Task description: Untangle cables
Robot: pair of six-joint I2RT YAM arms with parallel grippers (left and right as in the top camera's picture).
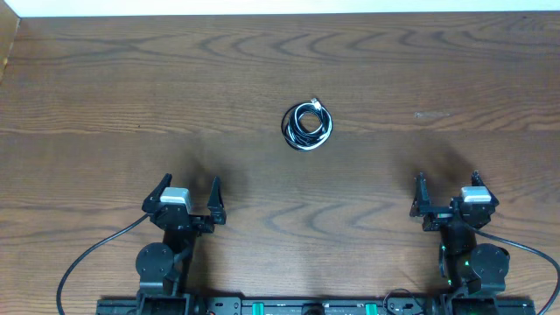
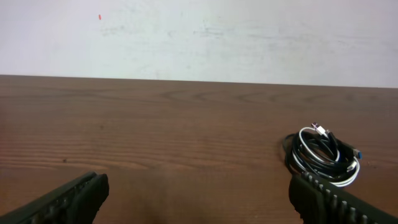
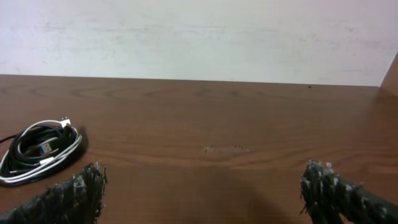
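The cables (image 1: pixel 307 126), black and white, lie coiled in one tight bundle near the middle of the desk (image 1: pixel 105 96), well apart from every edge, open wood on all sides. At the near edge, the left gripper (image 1: pixel 190 187) and right gripper (image 1: pixel 447 182) hover with jaws released, grasping nothing.

The left gripper (image 2: pixel 199 183) hangs well above the table (image 2: pixel 180 127), its two fingers (image 2: pixel 74 198) spread wide at the bottom corners with nothing between them. The cables (image 2: pixel 323 154) lie in one small coil, black and white loops together, at the right just beyond the right-hand finger. A pale wall (image 2: pixel 199 37) stands behind.
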